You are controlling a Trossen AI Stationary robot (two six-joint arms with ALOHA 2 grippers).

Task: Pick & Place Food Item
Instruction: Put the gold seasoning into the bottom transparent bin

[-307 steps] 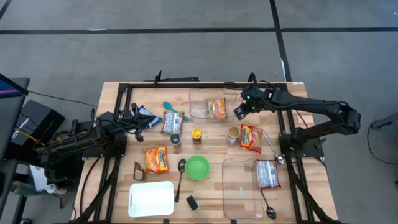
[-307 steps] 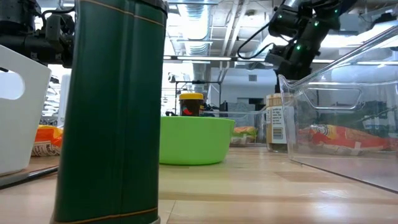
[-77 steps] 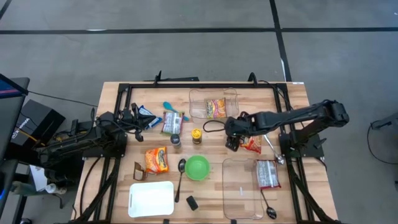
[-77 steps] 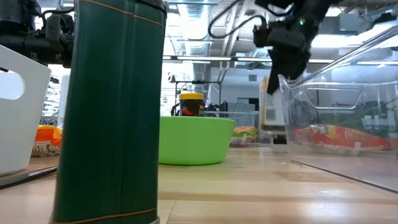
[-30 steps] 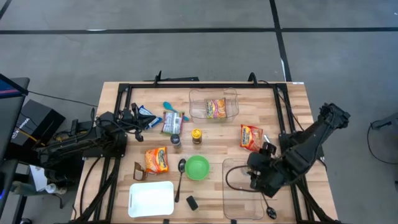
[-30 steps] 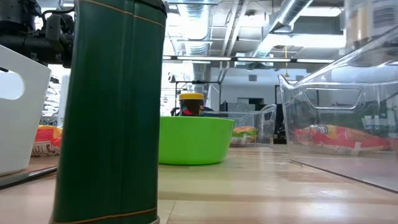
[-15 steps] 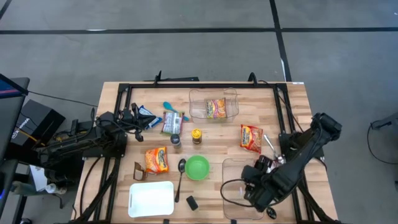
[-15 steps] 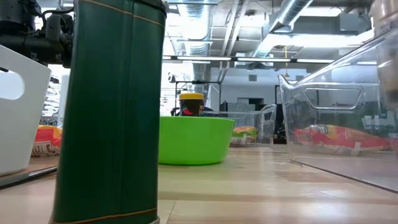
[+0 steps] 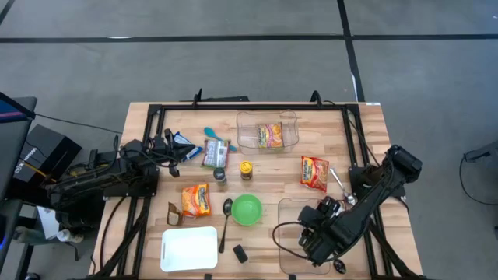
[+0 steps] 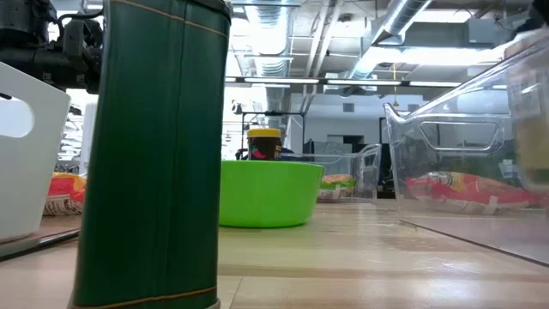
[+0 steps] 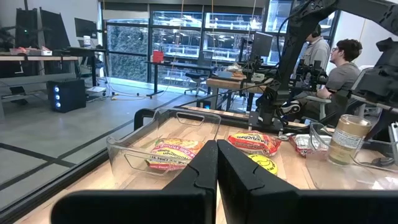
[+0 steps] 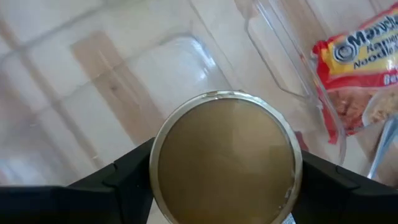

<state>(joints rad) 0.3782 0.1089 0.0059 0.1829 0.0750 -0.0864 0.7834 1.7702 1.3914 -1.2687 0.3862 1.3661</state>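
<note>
A glass jar point(image 12: 225, 158) with a round brown top hangs between the fingers of my right gripper point(image 9: 315, 239), over the clear bin point(image 9: 283, 233) at the table's near right. The left wrist view shows the jar point(image 11: 348, 138) upright and low at the bin. A ramen packet point(image 12: 360, 74) lies on the table beside the bin. In the low view the jar point(image 10: 532, 112) blurs behind the bin's wall. My left gripper point(image 11: 216, 180) waits shut at the table's left point(image 9: 173, 152), holding nothing. My right gripper pinches the jar's round wall point(image 12: 158, 165) between its two fingers point(image 12: 323, 171), one on each side. The fingers come from above, pointing down. The jar stands upright in the hold; whether its base touches the bin's floor I cannot tell.
A green bowl point(image 9: 247, 208), a yellow-lidded jar point(image 9: 246, 169), ramen packets point(image 9: 314, 172) point(image 9: 196, 200) and a spoon point(image 9: 226, 214) lie mid-table. A second clear bin point(image 9: 267, 132) stands at the far side, a white tray point(image 9: 189, 248) near left, a dark tin point(image 10: 154, 154) close to the low camera.
My right gripper has carried the jar toward the table's near edge and a little right, over the clear bin, and has gone down with it. The jar has dropped from the top of the low view to behind the bin's wall.
</note>
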